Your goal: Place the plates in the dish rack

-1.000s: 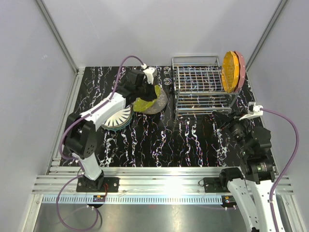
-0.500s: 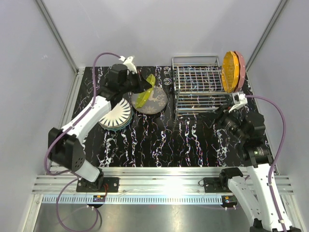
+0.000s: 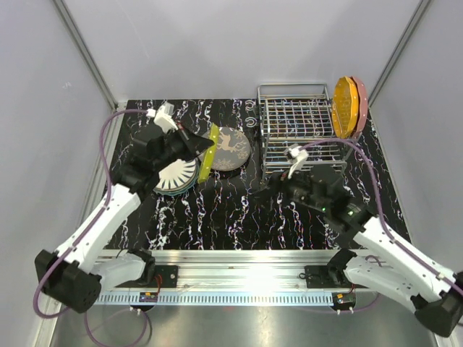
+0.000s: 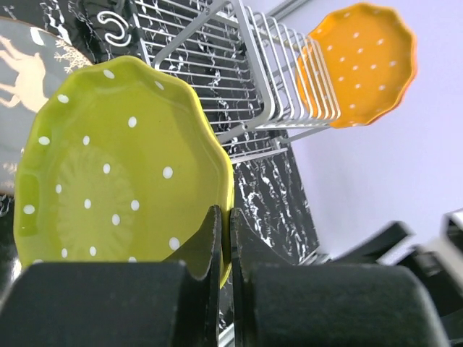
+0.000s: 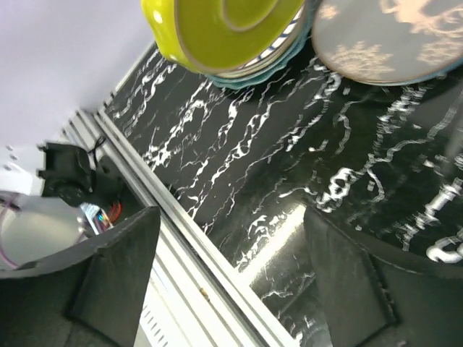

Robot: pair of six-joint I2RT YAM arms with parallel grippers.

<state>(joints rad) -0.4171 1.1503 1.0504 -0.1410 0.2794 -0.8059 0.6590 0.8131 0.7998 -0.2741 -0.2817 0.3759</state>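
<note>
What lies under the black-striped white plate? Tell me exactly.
A teal plate shows only its rim beneath the striped plate. Its face is covered, and so is whether more plates lie lower in that stack.

yellow-green plate [image 3: 207, 152]: lifted clear, turned edge-on | right pincer [image 5: 231, 264]: swung in leftward, opened wide

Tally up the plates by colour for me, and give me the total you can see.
Orange plate: 1
Pink plate: 1
Yellow-green plate: 1
Dark grey plate: 1
Striped white plate: 1
Teal plate: at least 1
Total: at least 6
</note>
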